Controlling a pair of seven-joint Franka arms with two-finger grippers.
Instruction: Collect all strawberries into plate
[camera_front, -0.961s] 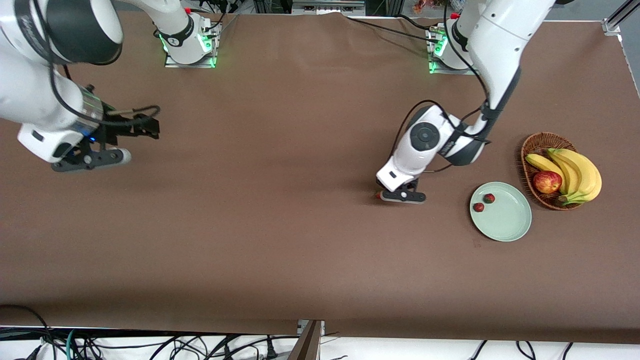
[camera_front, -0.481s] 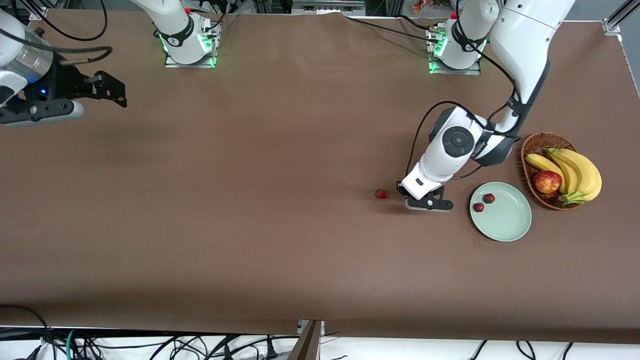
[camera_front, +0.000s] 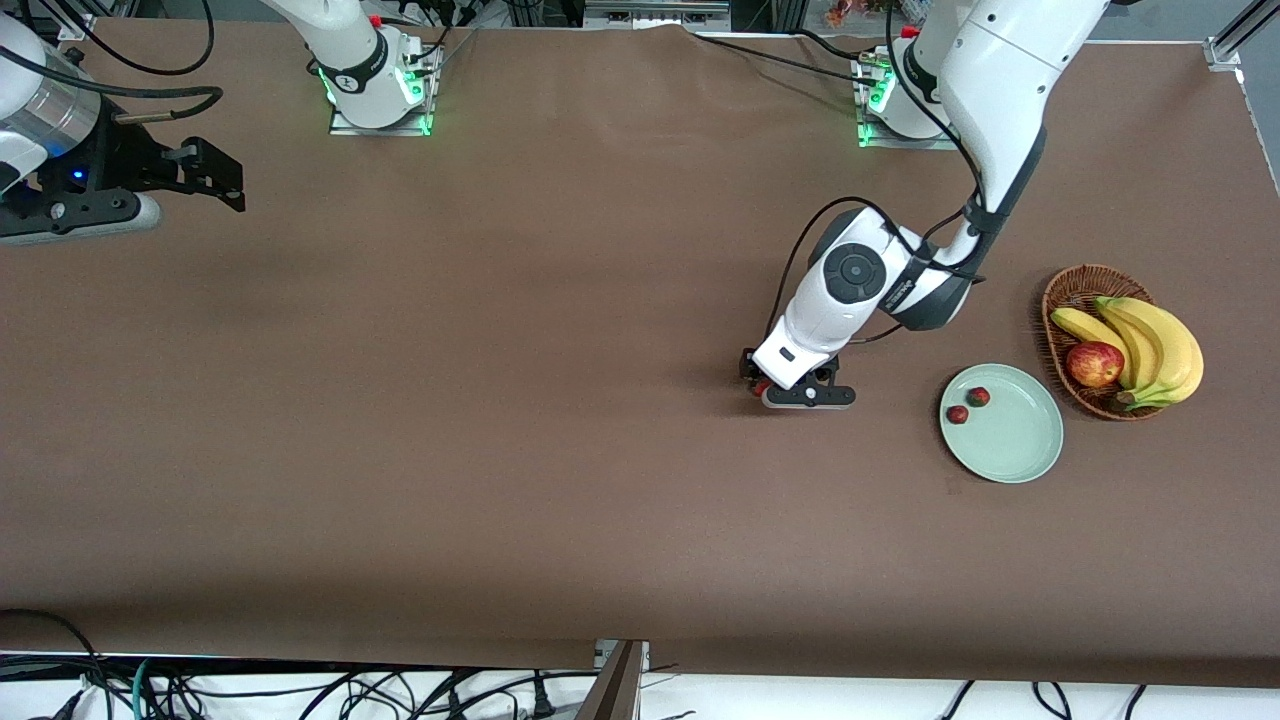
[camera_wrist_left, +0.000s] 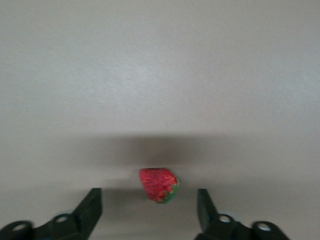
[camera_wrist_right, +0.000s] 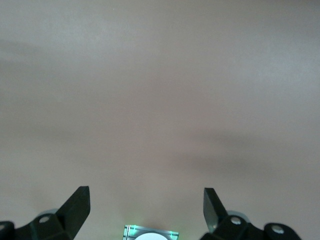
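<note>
The left tool (camera_wrist_left: 149, 210) has returned over the last strawberry (camera_wrist_left: 158, 184), fingers now spread around it; right tool (camera_wrist_right: 146, 212) waits released; plate (camera_front: 1020, 455) holds two.

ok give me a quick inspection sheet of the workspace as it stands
surface: brown cloth-covered table, flat.
job's things: two small red strawberries on the round pale mint-green plate; a third strawberry on the cloth, toward the right arm's end from the plate.
clutter: brown wicker basket beside the plate, holding yellow bananas and a red-yellow apple.
grippers: left gripper open, low over the third strawberry, fingers either side, not touching. right gripper open, empty, waiting over its end of the table.
cables: black cables below the table's near edge.
surroundings: metal frame parts, white floor below the near edge, gear behind the far edge.
</note>
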